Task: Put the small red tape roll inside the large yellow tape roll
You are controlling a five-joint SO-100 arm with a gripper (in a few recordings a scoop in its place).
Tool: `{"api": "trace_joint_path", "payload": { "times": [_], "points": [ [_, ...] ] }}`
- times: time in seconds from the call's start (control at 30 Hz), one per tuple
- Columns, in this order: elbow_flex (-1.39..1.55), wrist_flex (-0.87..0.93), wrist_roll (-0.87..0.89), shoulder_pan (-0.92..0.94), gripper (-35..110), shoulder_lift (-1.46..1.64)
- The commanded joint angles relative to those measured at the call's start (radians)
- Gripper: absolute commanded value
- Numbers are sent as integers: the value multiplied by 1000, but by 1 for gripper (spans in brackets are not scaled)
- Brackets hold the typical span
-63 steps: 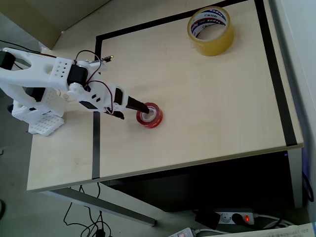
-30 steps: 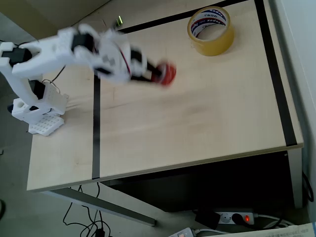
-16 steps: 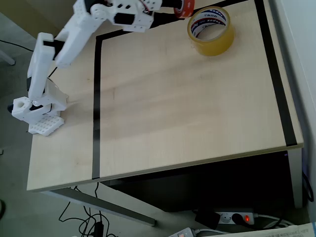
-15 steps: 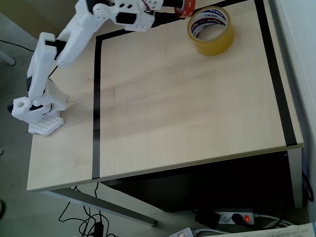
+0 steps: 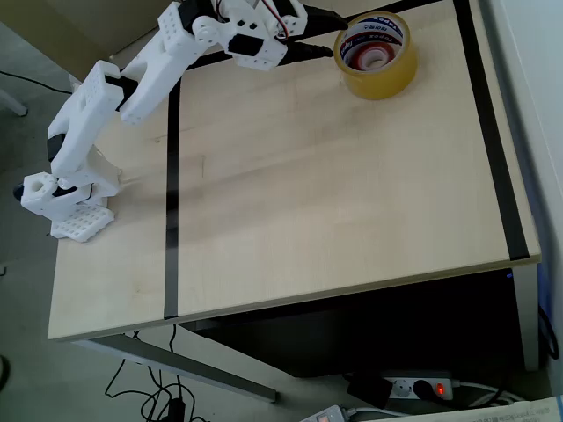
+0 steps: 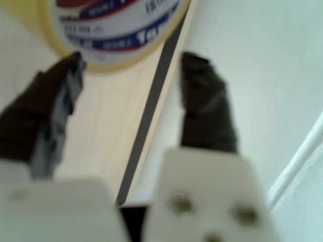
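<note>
Half open and holding nothing, pincer (image 6: 131, 60) is hovering beside large yellow tape roll (image 5: 376, 54), small red tape roll (image 5: 372, 59) sitting inside it on worktop (image 5: 334, 193).

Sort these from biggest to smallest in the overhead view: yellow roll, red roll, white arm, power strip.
1. White arm
2. Yellow roll
3. Power strip, clearly smaller than the yellow roll
4. Red roll, sitting inside the yellow roll

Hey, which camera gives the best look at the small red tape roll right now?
The overhead view: the small red tape roll shows as a red ring down inside the large yellow tape roll, by the table's far edge. The blurred wrist view shows the yellow roll's printed core beyond the open gripper.
</note>
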Motion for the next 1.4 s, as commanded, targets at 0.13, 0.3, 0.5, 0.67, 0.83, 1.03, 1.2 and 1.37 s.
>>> {"api": "trace_joint_path", "payload": {
  "times": [0.13, 0.3, 0.5, 0.67, 0.83, 1.03, 1.2, 1.37],
  "points": [
    [-276, 215, -5, 94, 15, 52],
    [-334, 457, -35, 227, 0, 213],
    [66, 508, -11, 291, 0, 818],
    [752, 383, -17, 229, 0, 1362],
    [1898, -397, -11, 282, 0, 1988],
    [2368, -566, -9, 230, 0, 2246],
    [2674, -483, -9, 244, 0, 2632],
    [2867, -342, -5, 314, 0, 2796]
  ]
}}
